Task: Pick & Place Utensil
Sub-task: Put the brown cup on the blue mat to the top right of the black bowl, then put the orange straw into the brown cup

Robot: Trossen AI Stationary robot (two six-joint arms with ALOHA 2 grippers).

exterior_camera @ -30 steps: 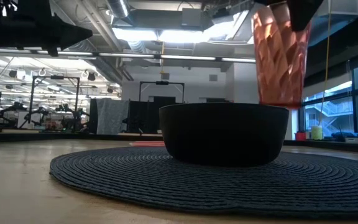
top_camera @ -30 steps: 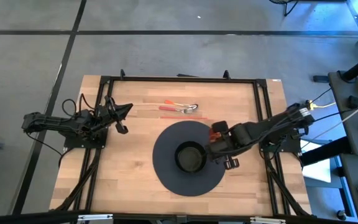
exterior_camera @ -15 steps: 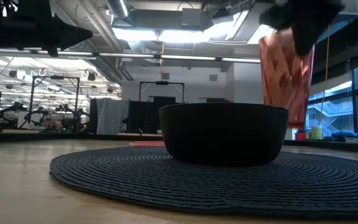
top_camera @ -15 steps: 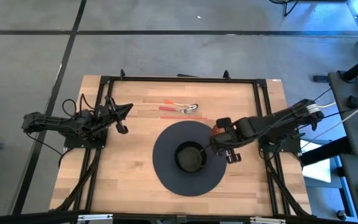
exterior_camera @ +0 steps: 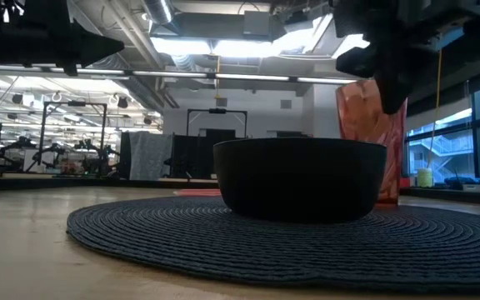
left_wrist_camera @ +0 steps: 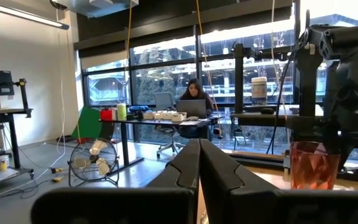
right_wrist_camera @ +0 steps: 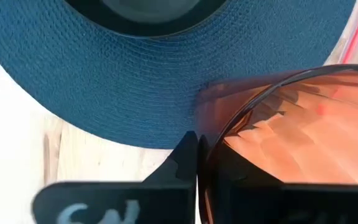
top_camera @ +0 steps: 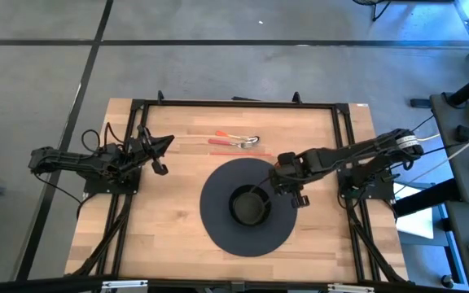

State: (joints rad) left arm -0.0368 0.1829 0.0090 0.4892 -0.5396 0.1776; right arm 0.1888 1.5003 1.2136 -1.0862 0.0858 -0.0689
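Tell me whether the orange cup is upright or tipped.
Upright: the faceted orange plastic cup stands vertical beside the black bowl, right gripper on its rim.

Dark bowl sits center on the woven mat; behind its right edge, the right gripper holds a red faceted cup low at the mat.

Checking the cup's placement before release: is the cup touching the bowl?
Cannot tell. In the low view the cup stands behind the bowl, hiding any gap; in the high view the right gripper covers it.
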